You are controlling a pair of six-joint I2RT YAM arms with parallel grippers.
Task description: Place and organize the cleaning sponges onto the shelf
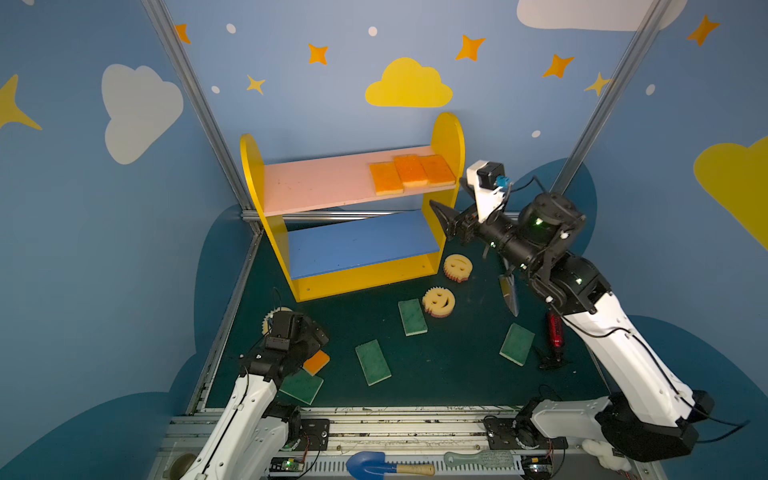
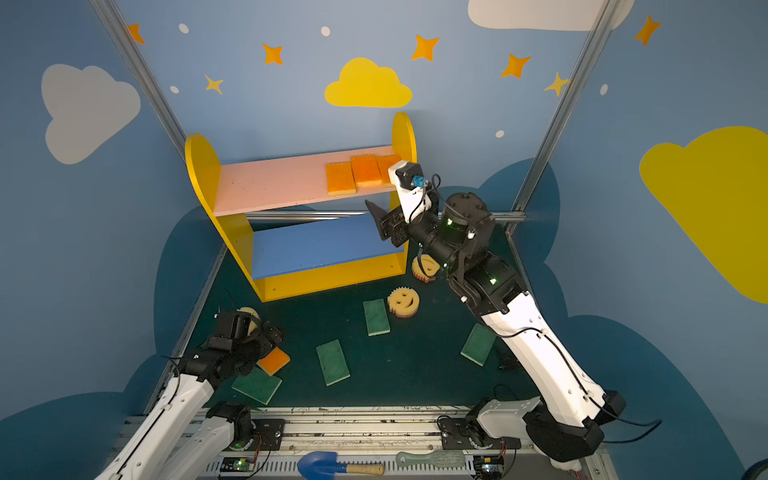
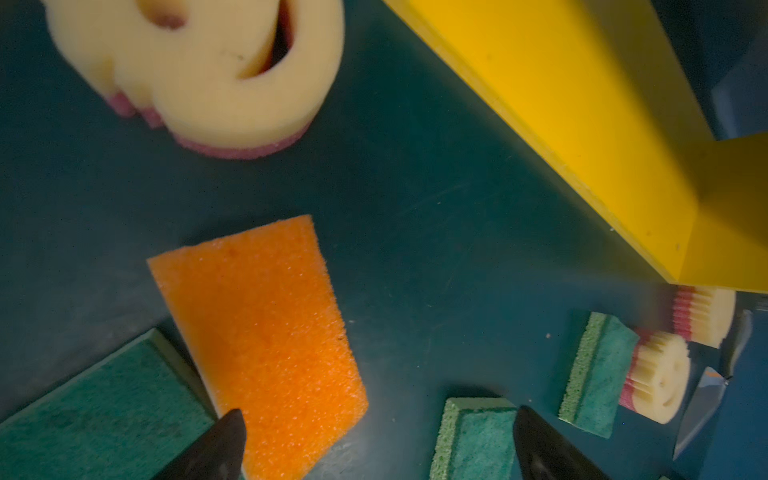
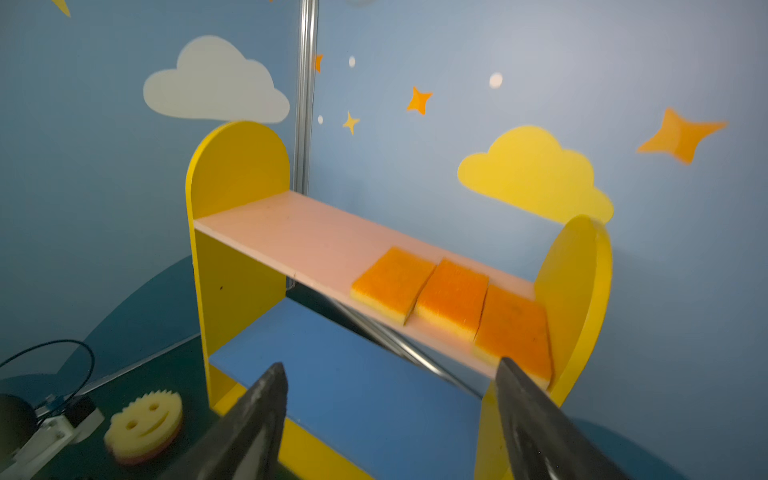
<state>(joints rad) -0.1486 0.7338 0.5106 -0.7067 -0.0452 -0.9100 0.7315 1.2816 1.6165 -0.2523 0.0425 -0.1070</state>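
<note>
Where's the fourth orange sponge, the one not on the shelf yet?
The orange sponge lies on the mat at front left in both top views, beside a green sponge and under the open left gripper.

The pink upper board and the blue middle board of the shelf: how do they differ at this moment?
The pink upper board sits higher; the blue middle board sits below it. The pink upper board carries three orange-topped sponges side by side at its right end in both top views; nothing lies on the blue middle board. Both are flat boards fixed between the yellow side panels.
</note>
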